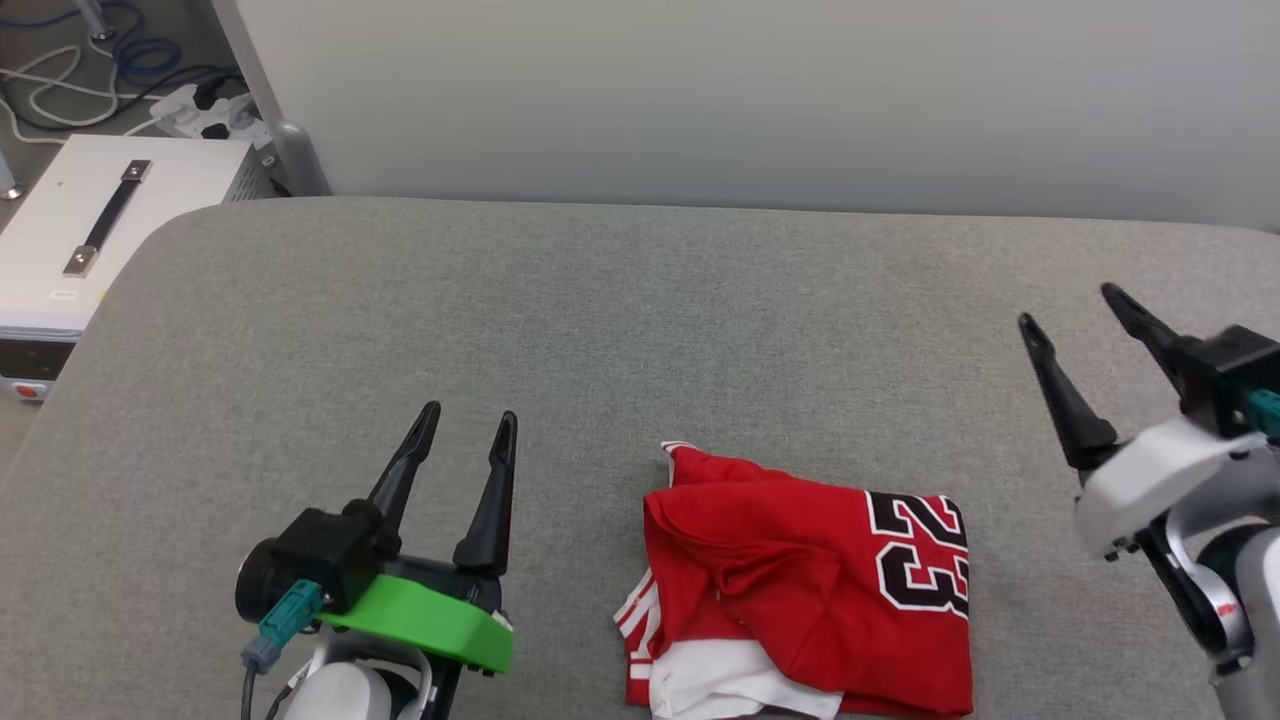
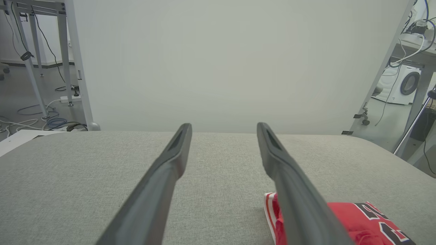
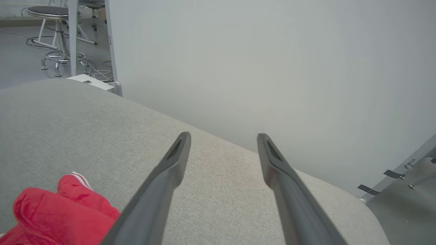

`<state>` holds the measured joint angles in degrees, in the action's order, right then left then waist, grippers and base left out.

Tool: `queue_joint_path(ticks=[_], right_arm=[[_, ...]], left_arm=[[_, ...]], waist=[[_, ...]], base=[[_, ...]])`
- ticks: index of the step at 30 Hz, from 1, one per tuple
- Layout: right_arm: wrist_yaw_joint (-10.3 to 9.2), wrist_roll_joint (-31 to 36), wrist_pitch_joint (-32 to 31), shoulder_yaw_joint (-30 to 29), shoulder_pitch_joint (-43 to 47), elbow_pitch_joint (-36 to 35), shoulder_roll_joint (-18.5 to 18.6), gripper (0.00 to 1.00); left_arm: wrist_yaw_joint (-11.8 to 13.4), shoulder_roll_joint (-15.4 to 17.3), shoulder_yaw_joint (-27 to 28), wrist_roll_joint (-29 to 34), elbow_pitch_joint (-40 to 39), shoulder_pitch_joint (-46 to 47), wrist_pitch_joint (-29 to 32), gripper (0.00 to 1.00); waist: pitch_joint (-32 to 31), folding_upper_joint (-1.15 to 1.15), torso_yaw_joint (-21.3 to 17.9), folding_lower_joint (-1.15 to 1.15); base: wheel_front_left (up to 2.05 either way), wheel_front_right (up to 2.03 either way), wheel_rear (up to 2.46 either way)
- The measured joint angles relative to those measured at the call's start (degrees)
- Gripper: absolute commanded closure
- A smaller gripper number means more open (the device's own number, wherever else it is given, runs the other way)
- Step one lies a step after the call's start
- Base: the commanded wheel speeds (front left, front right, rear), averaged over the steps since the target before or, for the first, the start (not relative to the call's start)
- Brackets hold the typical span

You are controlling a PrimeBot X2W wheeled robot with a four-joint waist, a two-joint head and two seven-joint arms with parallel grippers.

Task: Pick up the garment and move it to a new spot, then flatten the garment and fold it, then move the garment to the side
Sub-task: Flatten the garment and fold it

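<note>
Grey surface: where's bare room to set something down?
Bare: the wide strip between the garment and the back wall, and left of the left gripper. Crowded: the near edge, where the garment lies between it and the right gripper.

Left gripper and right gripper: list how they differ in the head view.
The left gripper carries a green bracket; the right gripper has a white wrist housing. The left gripper's jaws point almost straight up the view; the right gripper's lean up-left. The left gripper sits left of the garment, the right gripper to its right. Both stand open, empty, clear of the garment.
</note>
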<state>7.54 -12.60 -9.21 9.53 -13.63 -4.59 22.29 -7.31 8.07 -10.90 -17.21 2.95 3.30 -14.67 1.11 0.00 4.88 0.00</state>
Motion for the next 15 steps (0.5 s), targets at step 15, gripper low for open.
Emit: queue_joint_path(ticks=[15], right_arm=[[0.0,4.4,16.3,-15.6,16.7,-1.5,-12.7,0.0]], left_arm=[[0.0,-0.5,-0.6,0.0,-0.8,-0.1,0.0,0.0]], waist=[[0.8,0.0,-1.6,0.0]], base=[[0.0,0.0,0.0]])
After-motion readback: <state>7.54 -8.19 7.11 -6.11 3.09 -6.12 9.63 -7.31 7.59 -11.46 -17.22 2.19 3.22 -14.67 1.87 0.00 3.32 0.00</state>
